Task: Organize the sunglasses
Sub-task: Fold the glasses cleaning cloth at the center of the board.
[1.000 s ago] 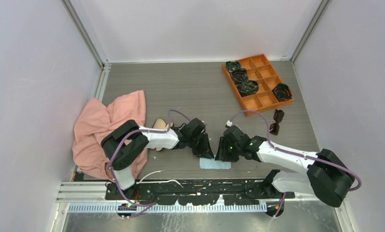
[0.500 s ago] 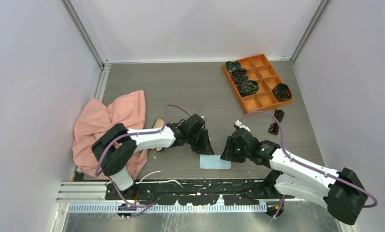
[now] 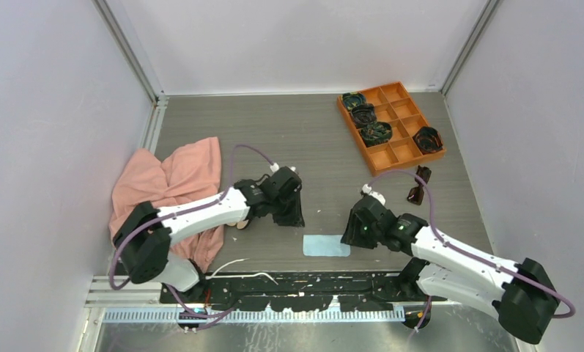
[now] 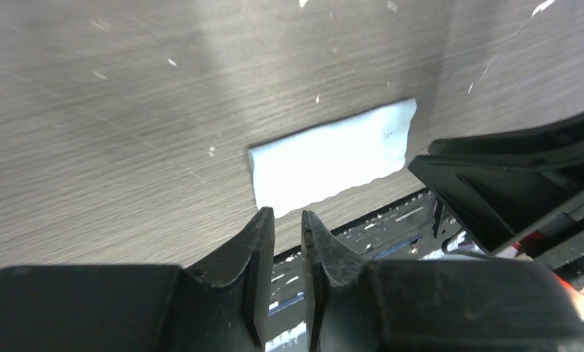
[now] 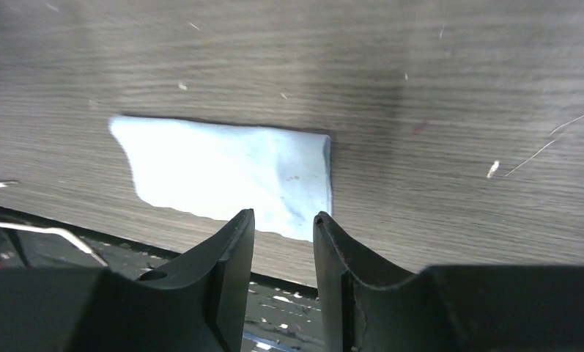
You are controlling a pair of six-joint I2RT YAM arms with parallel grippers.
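The sunglasses (image 3: 418, 185) lie folded on the table at the right, just below the orange tray, dark frame with reddish-brown lenses. No gripper is near them. My left gripper (image 3: 294, 217) hangs over the table's middle, up and left of a light blue cloth (image 3: 326, 245). In the left wrist view its jaws (image 4: 287, 213) stand a narrow gap apart and hold nothing, with the cloth (image 4: 333, 158) ahead of them. My right gripper (image 3: 351, 236) is at the cloth's right end, and in the right wrist view it (image 5: 283, 214) is open a little and empty above the cloth (image 5: 223, 172).
An orange tray (image 3: 402, 92) with compartments stands at the back right and holds several dark coiled bundles (image 3: 376, 132). A pink cloth (image 3: 164, 191) lies crumpled at the left. A pair of tan sandals (image 3: 237, 222) shows under the left arm. The right arm (image 4: 516, 191) shows in the left wrist view.
My left gripper has drawn back up and to the left, off the blue cloth. My right gripper has moved a little to the right. The cloth lies flat and the sunglasses have not moved.
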